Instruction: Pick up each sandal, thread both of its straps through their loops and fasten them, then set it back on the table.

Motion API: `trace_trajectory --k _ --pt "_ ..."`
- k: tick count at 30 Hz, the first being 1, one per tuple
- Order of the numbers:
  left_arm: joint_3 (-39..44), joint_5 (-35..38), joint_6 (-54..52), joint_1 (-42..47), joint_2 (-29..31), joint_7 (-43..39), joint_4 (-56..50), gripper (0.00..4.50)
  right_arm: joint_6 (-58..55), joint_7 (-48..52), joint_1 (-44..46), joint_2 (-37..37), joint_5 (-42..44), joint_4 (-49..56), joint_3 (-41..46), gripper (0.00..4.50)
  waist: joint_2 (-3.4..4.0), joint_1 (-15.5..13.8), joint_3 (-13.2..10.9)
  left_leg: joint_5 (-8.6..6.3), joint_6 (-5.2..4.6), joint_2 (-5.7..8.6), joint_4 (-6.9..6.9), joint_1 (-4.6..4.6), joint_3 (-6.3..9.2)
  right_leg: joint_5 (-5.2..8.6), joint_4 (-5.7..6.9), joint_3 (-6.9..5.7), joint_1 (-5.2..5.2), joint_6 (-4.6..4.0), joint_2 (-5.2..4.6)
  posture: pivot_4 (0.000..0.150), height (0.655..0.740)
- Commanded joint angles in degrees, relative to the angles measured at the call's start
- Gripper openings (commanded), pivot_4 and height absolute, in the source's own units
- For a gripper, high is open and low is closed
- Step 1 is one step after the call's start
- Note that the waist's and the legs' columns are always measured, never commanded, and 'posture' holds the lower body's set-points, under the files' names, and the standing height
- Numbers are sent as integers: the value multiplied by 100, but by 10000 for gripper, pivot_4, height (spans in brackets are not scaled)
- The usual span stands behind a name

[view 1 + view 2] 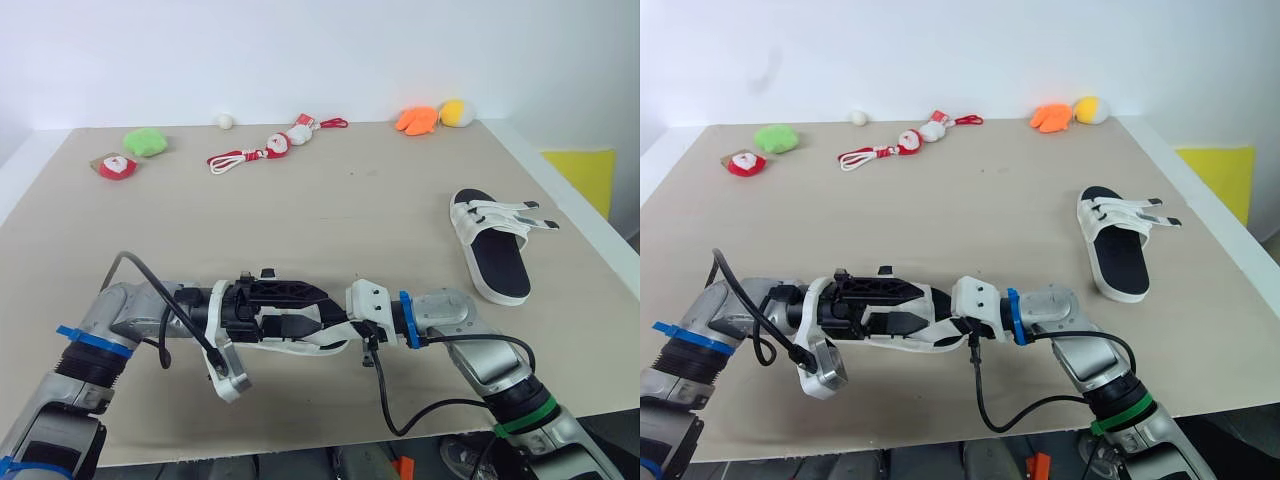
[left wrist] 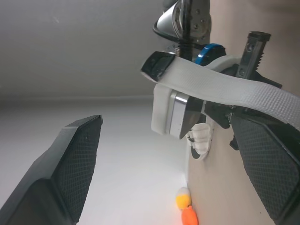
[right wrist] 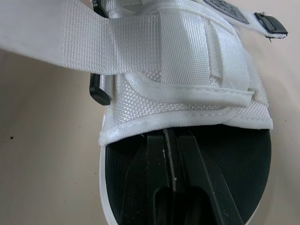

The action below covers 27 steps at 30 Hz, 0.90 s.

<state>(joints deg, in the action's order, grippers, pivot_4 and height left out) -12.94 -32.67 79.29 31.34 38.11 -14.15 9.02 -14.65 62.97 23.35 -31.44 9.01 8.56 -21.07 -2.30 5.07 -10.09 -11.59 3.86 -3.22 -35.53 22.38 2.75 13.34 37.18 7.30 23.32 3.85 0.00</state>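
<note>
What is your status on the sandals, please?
Left gripper open, strap draped over one finger. Right gripper shut, tucked under sandal's upper. Other sandal lying clear, right side.

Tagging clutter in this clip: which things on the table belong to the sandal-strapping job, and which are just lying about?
Job:
near sandal, between the two arms
second sandal, lying off to the right

Lying about, all at the far side:
green soft toy
red-and-white toy
white ball
corded red-and-white toys
orange toy
yellow toy
</note>
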Motion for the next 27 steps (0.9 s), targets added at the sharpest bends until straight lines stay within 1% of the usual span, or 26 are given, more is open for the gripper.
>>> trace_trajectory --k 1,6,11,13,15,17,18,20,22,23,24,25,27 --pt "-184 189 216 117 72 -14 -59 44708 -67 56 -64 -63 -136 -112 -140 0 0 0 0 0 0 0 1 0 0 0 0 0 0 0 0 1500 7400" --pt "-579 432 484 -62 425 -126 -192 44708 -61 49 -110 -77 -149 -91 -132 0 1 -1 0 0 0 -1 2 1 0 1 0 2 1 -1 0 1500 7400" --pt "-508 690 422 -151 654 -152 -253 44708 -47 46 -120 -65 -158 -102 -137 0 1 -11 0 0 0 0 1 1 -1 1 0 2 0 -2 -1 1500 7400" --pt "-487 980 137 -249 800 -182 -327 44708 -39 46 -138 -62 -162 -89 -142 0 1 -11 0 0 0 0 1 0 -1 1 0 2 0 -2 0 1500 7400" --pt "-457 1824 -599 -515 1143 -275 -516 44708 -41 45 -149 -65 -151 -75 -128 0 1 -8 0 0 0 -2 1 0 -2 2 0 2 0 -2 -1 1500 7400" --pt "-476 2906 -1524 -888 1506 -476 -875 44708 -30 45 -163 -74 -151 -75 -121 0 3 0 -1 -1 0 -8 4 0 -5 4 2 2 4 -4 0 1500 7400" --pt "-478 3600 -2108 -1169 1723 -615 -1171 44708 -28 46 -169 -76 -150 -79 -119 0 4 -1 -1 -1 0 -10 5 1 -5 8 5 -1 6 -5 1 1500 7400" --pt "-494 4756 -3269 -1675 2080 -1013 -1729 44708 -19 50 -180 -73 -156 -92 -122 0 7 -12 -4 -5 -4 -13 6 1 -4 15 11 -5 6 -12 0 1500 7400" --pt "-397 5603 -4074 -2261 2514 -1466 -2283 44708 2 72 -208 -83 -157 -98 -132 0 10 -18 -6 -6 -4 -13 6 0 -5 20 12 -6 7 -20 0 1500 7400" --pt "-310 6078 -4557 -2568 2731 -1664 -2556 44708 9 86 -215 -85 -156 -108 -139 0 10 -19 -6 -6 -4 -14 5 -1 -6 34 13 -7 8 -44 0 1500 7400" --pt "-191 6767 -5239 -2866 2928 -1703 -2872 44708 15 104 -221 -93 -153 -113 -146 0 12 -29 -9 -6 -4 -14 6 -2 -6 34 12 -7 7 -45 0 1500 7400" --pt "-49 7304 -5757 -3112 3072 -1711 -3151 44708 21 128 -220 -101 -147 -120 -149 0 9 -26 -9 -6 -4 -14 5 -4 -8 36 15 -7 8 -48 0 1500 7400" --pt "226 8203 -6644 -3669 3434 -1837 -3719 44708 46 159 -200 -96 -146 -162 -161 0 18 -35 -14 -9 -2 -23 6 -8 -14 40 16 -9 8 -56 1 1500 7400"
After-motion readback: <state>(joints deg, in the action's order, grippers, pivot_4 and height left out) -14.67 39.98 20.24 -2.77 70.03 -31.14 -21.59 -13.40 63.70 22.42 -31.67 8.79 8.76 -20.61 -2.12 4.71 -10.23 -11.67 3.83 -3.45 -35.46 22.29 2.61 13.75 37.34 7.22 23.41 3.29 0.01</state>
